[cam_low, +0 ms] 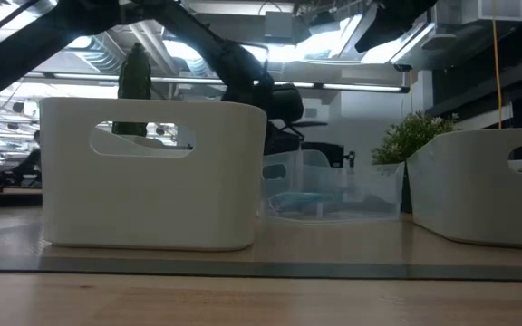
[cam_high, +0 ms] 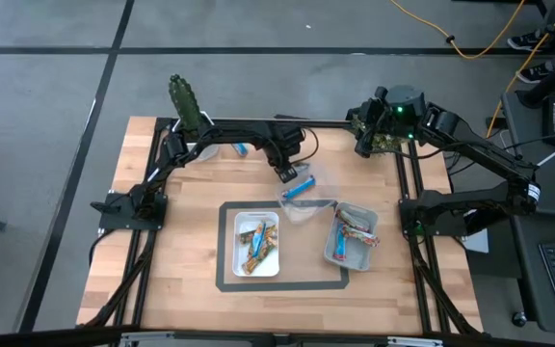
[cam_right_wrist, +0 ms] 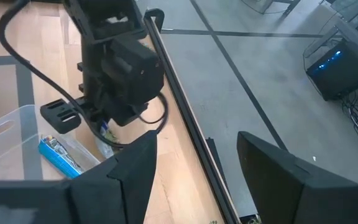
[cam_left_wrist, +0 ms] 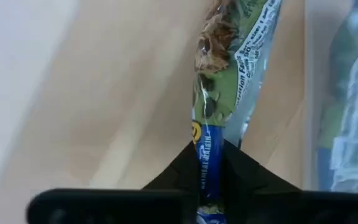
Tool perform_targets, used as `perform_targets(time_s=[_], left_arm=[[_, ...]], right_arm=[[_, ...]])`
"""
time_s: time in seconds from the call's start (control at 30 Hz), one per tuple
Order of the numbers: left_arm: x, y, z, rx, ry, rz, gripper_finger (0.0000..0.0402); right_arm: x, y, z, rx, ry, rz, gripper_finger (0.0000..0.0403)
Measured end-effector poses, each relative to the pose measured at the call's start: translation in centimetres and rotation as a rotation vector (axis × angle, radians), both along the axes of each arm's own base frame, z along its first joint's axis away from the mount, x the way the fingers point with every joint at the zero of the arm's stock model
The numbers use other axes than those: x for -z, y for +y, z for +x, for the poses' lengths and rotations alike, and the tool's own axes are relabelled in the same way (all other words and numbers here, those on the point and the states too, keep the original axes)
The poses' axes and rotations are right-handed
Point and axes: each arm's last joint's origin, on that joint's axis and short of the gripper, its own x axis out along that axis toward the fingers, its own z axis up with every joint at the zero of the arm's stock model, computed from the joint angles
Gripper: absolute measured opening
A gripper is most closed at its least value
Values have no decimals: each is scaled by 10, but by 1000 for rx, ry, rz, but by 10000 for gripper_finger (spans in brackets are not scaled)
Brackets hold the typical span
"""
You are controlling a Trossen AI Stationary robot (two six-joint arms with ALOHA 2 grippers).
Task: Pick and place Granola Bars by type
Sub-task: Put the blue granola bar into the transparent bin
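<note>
Left hand (cam_left_wrist: pixel 207 168) is clamped on one end of a granola bar (cam_left_wrist: pixel 229 74) with a green and blue wrapper, just above the counter (cam_high: pixel 162 251) beside the clear tub (cam_high: pixel 306 198). That bar's long axis runs straight out from the fingers, away from the wrist. Right hand (cam_right_wrist: pixel 194 168) waits with fingers apart at the counter's far right corner. A blue bar (cam_high: pixel 300 188) lies in the clear tub, slanted.

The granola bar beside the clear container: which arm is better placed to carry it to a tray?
Left. The left gripper is shut on the granola bar beside the clear container. The right gripper is open, holds nothing, and waits at the table's far right corner.
</note>
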Motion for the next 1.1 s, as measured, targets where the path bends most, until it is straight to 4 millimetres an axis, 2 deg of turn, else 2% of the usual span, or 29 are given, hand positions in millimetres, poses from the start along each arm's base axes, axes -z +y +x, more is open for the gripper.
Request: perform_targets(time_s=[0.13,0.33,0.5,0.6,0.73,0.87,1.0,1.1], left_arm=[[-18,2,4,3,-7,15,18],[-61,6,9,30,-15,90,20],[-119,6,8,58,-94,128,17],[-167,0,1,89,-240,139,18],[-227,-16,-26,173,-439,119,18],[-272,-37,-65,256,-568,121,18],[-301,-59,-108,308,-667,121,18],[-310,-80,-137,349,-741,139,18]], right_arm=[[0,0,0,2,-2,3,224],[0,0,0,3,-1,4,224],[0,0,0,3,2,7,224],[2,1,-1,2,16,14,224],[5,1,-3,4,50,32,224],[6,1,-4,6,65,40,224],[6,1,-4,-1,67,43,224],[6,1,-4,-2,66,44,224]])
